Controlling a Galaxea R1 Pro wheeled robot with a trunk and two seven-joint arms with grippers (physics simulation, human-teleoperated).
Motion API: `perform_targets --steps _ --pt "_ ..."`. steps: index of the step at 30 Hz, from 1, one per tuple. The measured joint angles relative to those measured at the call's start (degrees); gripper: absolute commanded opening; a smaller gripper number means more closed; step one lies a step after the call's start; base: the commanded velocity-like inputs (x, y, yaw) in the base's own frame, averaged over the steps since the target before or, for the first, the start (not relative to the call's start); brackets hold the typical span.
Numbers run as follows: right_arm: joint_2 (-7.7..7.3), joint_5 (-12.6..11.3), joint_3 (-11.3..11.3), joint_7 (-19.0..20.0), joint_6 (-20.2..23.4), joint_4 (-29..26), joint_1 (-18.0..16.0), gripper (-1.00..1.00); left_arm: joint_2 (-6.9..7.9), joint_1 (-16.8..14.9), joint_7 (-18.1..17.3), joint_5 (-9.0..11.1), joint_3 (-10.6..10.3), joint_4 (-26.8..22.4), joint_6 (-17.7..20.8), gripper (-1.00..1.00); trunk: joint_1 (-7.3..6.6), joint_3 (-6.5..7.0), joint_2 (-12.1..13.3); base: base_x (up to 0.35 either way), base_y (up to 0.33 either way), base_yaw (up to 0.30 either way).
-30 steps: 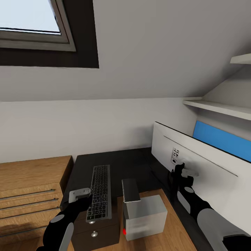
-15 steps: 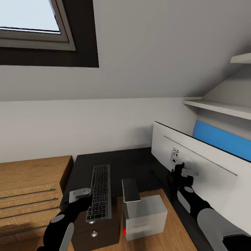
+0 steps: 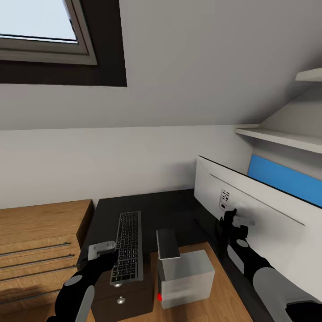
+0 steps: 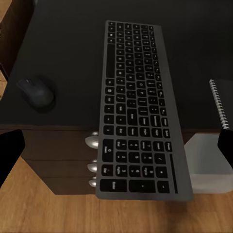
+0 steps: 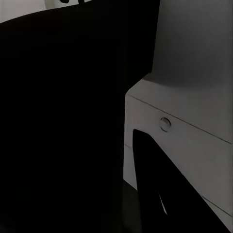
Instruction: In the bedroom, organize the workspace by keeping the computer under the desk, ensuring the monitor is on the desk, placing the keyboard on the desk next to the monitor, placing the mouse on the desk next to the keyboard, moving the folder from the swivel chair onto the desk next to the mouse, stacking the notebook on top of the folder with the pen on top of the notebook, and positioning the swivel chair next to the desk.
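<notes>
Slim black-keyed keyboard in a silver-grey frame (image 4: 141, 111) overhangs black desk (image 3: 174, 210); left gripper (image 4: 116, 145) spread, right gripper's (image 3: 237, 220) state unclear, skylight at 11 o'clock.

desk (image 3: 156, 210): matt black top, silver metal-look knobs
keyboard (image 4: 138, 107): matt black plastic keys, thin silver-grey frame
mouse (image 4: 35, 91): smooth black plastic
monitor (image 3: 250, 210): smooth pale grey back
computer (image 3: 185, 279): light grey case
chest (image 3: 36, 241): light wood, steel handles
floor (image 4: 58, 213): light wood
</notes>
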Motion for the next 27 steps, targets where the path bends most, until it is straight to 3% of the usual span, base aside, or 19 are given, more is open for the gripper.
perform_targets --steps 17,27 --pt "-0.07 0.0 0.2 0.0 0.1 -0.1 0.0 -1.0 0.03 0.0 0.1 0.0 -0.2 0.0 -0.1 1.0 0.0 0.0 0.0 0.0 0.0 0.0" --pt "-0.07 0.0 0.1 0.0 0.0 -0.1 0.0 -1.0 0.02 0.0 0.2 -0.1 -0.3 0.0 -0.2 1.0 0.04 0.0 0.0 -0.309 0.0 0.0"
